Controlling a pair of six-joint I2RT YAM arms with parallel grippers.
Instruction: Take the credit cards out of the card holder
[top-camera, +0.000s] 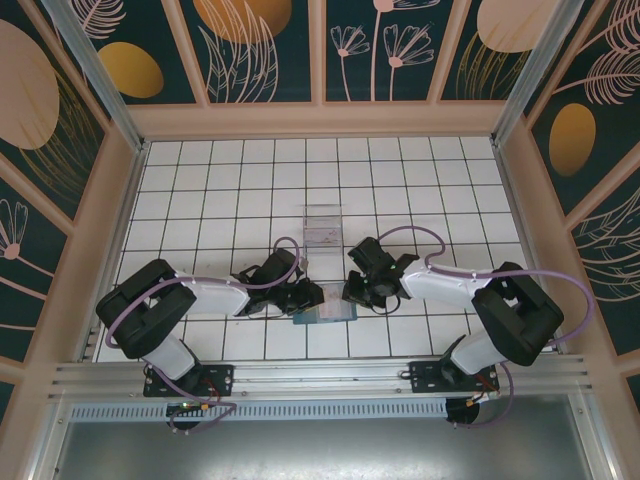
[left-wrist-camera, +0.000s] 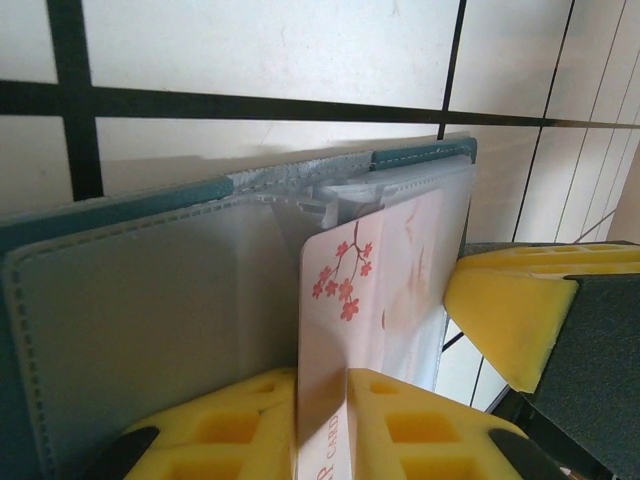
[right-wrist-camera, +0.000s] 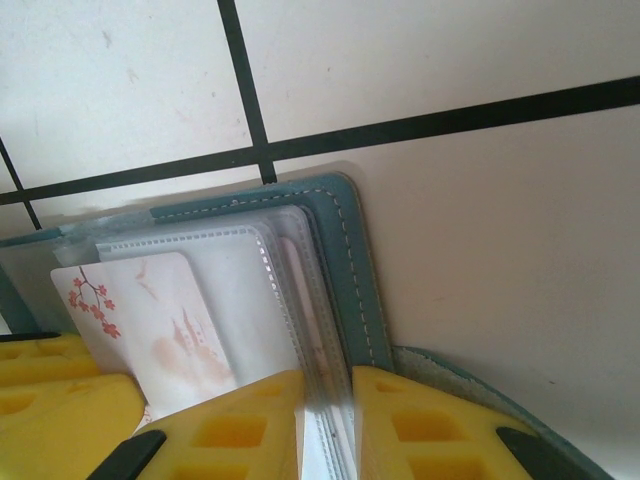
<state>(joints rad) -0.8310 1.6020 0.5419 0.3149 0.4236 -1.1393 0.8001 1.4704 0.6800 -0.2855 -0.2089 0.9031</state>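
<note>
The only writing I can read is the word CARD, printed along the near end of a pale cream plastic card (left-wrist-camera: 370, 290) that carries a red blossom sprig. The letter before it is cut off.

My left jaws are closing on that cream card, with its edge between their yellow moulded pads (left-wrist-camera: 220, 430). The card lies against the clear plastic sleeves (right-wrist-camera: 230, 290) of the flat teal card holder (top-camera: 330, 315), which is stitched along its rim and lined in grey. I cannot tell whether the card's far end is tucked into a sleeve.

My right jaws are closed, clamping a sheaf of those clear sleeves and so holding the card holder near its outer edge. One of their pads appears just beside the cream card in the left wrist view.

The card holder sits on the white-tiled counter (top-camera: 230, 200) with black grid lines, near the front edge and between the two arms. Dark teal wall panels (top-camera: 260, 50) with tan leaf and flower designs enclose the counter on three sides.

I count one card holder, at least two cards in sight and two arms. One see-through plastic box (top-camera: 322, 225) stands apart behind the holder. I cannot count the sleeves.
</note>
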